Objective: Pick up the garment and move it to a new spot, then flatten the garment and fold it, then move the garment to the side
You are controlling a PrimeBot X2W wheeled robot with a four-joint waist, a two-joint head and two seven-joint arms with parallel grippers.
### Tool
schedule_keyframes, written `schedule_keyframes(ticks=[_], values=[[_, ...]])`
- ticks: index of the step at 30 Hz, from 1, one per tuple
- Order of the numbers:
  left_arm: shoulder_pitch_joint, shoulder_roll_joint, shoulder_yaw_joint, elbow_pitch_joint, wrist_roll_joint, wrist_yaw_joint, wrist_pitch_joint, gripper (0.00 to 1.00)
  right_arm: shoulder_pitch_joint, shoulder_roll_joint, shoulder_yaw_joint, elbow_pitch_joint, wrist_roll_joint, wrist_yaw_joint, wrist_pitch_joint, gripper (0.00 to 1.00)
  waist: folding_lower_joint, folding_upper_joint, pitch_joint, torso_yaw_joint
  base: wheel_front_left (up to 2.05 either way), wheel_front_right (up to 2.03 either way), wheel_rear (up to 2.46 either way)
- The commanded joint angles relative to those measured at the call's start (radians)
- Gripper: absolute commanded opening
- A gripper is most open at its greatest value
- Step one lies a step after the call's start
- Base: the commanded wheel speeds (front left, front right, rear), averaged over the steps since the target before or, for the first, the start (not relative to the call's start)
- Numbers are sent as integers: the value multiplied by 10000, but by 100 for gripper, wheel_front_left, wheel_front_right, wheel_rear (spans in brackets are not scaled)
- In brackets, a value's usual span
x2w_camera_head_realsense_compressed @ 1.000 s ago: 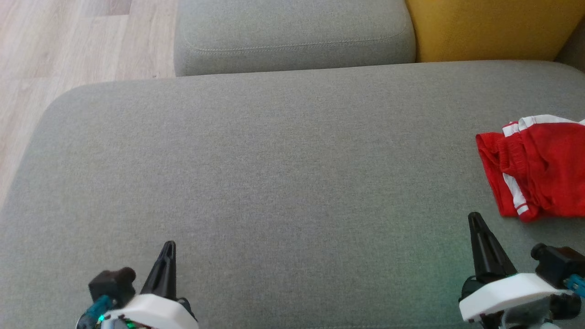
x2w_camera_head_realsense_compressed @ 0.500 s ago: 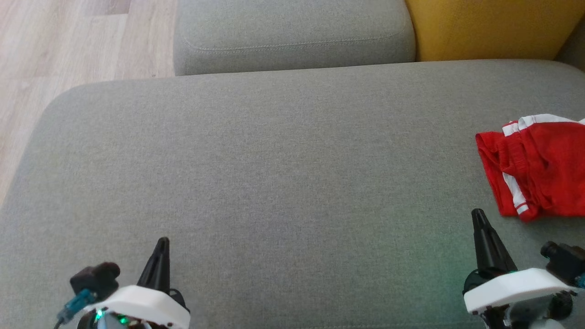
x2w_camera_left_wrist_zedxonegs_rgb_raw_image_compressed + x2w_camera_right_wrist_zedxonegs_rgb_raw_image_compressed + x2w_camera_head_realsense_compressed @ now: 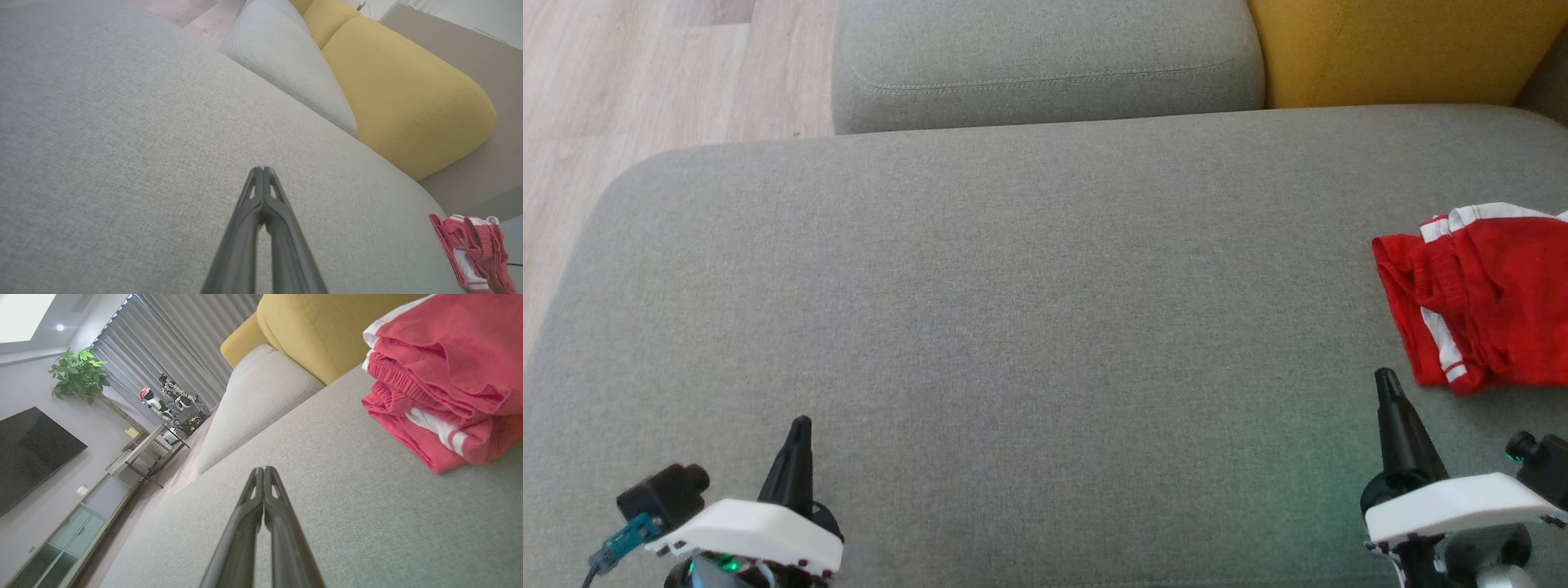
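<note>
Shorts (image 3: 1486, 294), red with white stripes, lie folded on the grey sofa seat (image 3: 1013, 286) near the right jaws; right jaws and left jaws are closed, empty.

Red garment (image 3: 1490, 298) lies at right edge of grey cushion (image 3: 1013, 310); left gripper (image 3: 799, 429), right gripper (image 3: 1387, 384) at bottom, jaws together.

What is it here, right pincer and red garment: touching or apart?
Apart. In the head view a strip of grey seat cushion shows between the tip of the right pincer and the red garment; the pincer is shut and empty.
</note>
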Motion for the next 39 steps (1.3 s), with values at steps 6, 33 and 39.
schedule_keyframes(ticks=[6, 33, 39], values=[[-661, -8, 414, -217, -833, -206, 181, 0, -643, -231, -23, -135, 922, -4, 27, 0, 0, 0, 7, -4, 0, 0, 0], [-1061, -246, 1202, 52, -3713, -753, 794, 0, -1152, -271, -201, 503, 3992, -6, 152, 0, 0, 0, 38, -24, 0, 0, 0], [-1154, -305, 1389, 115, -4369, -879, 939, 0, -1270, -275, -250, 650, 4690, -6, 186, 0, 0, 0, 45, -28, 0, 0, 0]])
